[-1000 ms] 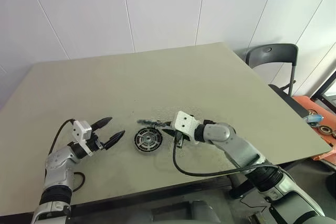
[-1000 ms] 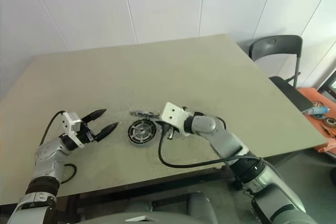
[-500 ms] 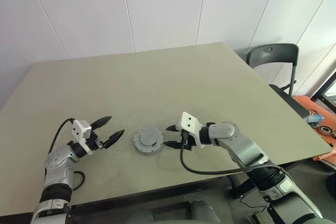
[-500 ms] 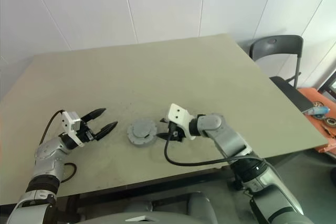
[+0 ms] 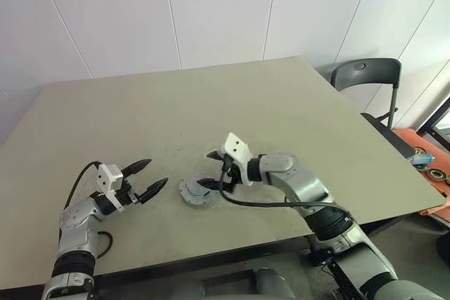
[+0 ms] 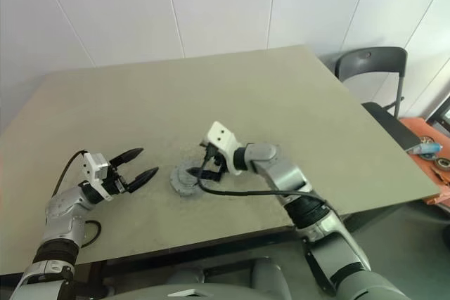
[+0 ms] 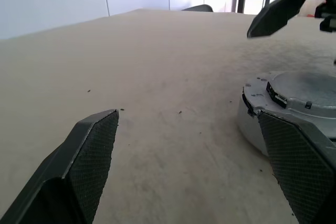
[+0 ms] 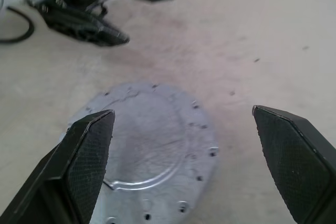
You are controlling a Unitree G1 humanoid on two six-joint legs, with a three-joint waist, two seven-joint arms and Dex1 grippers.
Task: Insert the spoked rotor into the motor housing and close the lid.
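Observation:
The grey notched lid (image 5: 196,191) lies flat on the table's near middle, also seen as lid (image 8: 152,150) and lid (image 7: 300,94). The motor housing and the spoked rotor are hidden. My right gripper (image 5: 205,169) hangs just above the lid, pointing toward my left, open wide with nothing between its fingers (image 8: 86,150). My left gripper (image 5: 156,172) rests a short way left of the lid, open and empty, pointing at it, with its fingers (image 7: 92,148) apart from the lid.
The beige table (image 5: 211,110) stretches wide behind the lid. A black cable (image 5: 271,204) loops from my right wrist across the table front. A dark chair (image 5: 365,79) stands past the table's right edge, with orange items (image 5: 422,156) beyond it.
One second ago the coil ring lay uncovered; the grey lid covers it now. My right gripper opened wide, rolled, and moved left over the lid. The left arm stayed still.

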